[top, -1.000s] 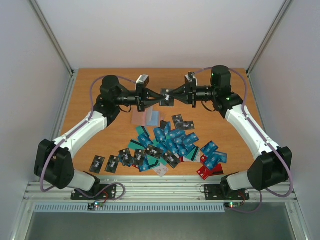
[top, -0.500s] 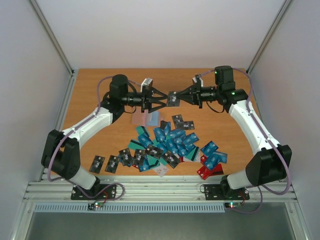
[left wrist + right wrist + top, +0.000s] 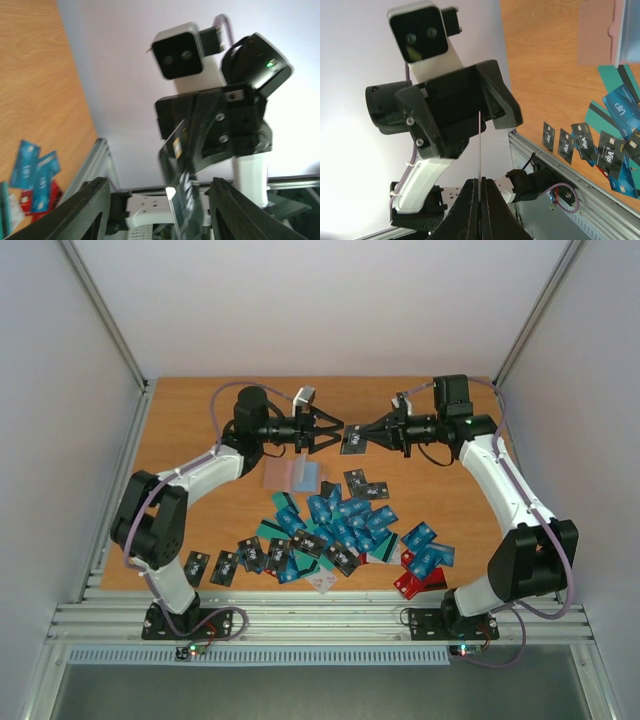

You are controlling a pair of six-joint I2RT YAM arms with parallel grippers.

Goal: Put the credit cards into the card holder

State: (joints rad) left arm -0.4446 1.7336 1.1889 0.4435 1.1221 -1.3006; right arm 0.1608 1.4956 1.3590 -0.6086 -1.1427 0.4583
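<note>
One black thin plastic card point(image 3: 349, 441) pinched in my right claw point(image 3: 360, 437), wrist level over the far wooden table point(image 3: 180, 440). Left claw point(image 3: 335, 433) gapes wide, level, facing it nose to nose, close. Taupe soft square card holder point(image 3: 279, 476) lies flat below them; blue, teal, black, red cards point(image 3: 340, 525) heaped nearer me.

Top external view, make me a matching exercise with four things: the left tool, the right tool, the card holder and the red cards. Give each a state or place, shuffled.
1. left tool
2. right tool
3. card holder
4. red cards

A. near the right arm's base
B. open
C. flat on the table, beyond the pile of blue cards
D. shut on a black card

Pairs: 1-B, 2-D, 3-C, 4-A
</note>
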